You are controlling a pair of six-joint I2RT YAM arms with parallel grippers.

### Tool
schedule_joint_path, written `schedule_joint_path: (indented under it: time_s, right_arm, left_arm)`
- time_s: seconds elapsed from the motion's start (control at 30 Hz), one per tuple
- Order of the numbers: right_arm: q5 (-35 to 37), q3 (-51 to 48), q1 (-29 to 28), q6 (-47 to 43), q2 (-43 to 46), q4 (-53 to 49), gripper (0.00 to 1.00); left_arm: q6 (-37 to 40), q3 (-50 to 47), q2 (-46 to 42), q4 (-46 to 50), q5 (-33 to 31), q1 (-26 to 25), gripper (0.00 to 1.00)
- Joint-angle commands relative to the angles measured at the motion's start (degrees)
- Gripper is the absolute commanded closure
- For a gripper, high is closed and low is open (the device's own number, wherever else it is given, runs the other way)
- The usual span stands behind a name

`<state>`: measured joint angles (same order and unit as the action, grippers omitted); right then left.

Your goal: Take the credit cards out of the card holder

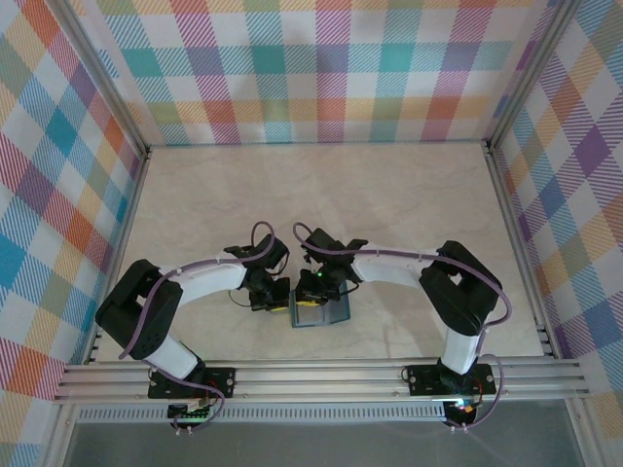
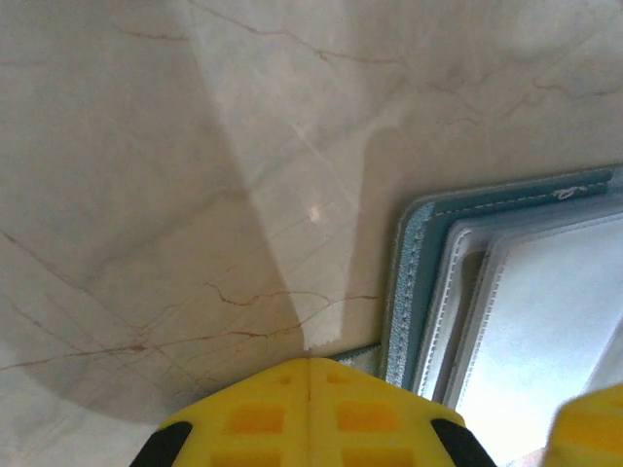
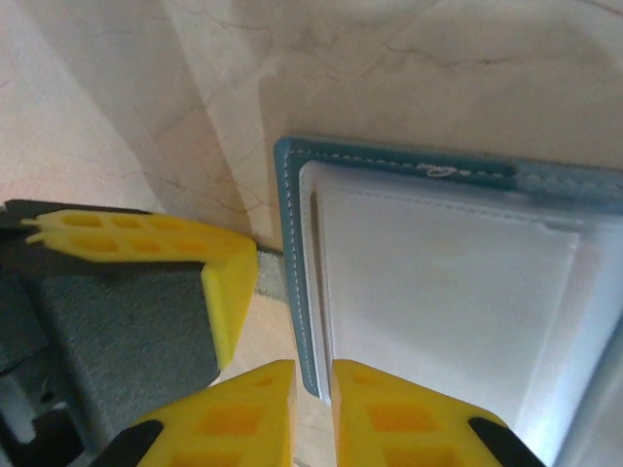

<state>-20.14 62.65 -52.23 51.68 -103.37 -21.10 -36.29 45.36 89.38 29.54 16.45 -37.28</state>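
The left end effector [image 2: 310, 379] is pressed together; the right end effector [image 3: 313, 379] is partly open above the card holder [image 3: 289, 243] edge.

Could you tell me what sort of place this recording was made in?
Probably a lab robot test cell: a marble-look tabletop boxed in by plaid-patterned walls, with the left arm and right arm bolted to an aluminium rail at its near edge.
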Motion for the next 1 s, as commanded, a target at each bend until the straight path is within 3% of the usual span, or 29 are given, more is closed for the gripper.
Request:
schedule_joint_path:
  time_s: [0.0, 0.17, 0.33, 0.67, 0.97]
  right_arm:
    - [-1.52, 1.63, -0.44, 0.64, -2.21, 0.89, 0.81]
    - [-1.26, 2.53, -0.59, -0.14, -4.98, -0.55, 0.8]
    - [4.22, 3.7, -1.02, -1.74, -5.01, -7.69, 0.76]
    - [13.04, 7.66, -2.41, -4.12, -4.98, -19.75, 0.63]
    - [21.76, 14.8, -5.04, -5.97, -6.97, -29.94, 0.44]
  left_arm:
    - [1.14, -2.74, -0.42, 0.55, -0.1, 0.53, 0.95]
    - [1.71, -2.8, -0.53, 0.96, -0.29, 1.05, 0.95]
    - [1.86, -2.49, -0.27, 1.22, -0.54, 1.35, 0.95]
    - [2.19, -2.44, -0.04, 1.62, -0.74, 1.58, 0.96]
    - [2.24, -2.15, -0.26, 1.75, -0.8, 1.68, 0.96]
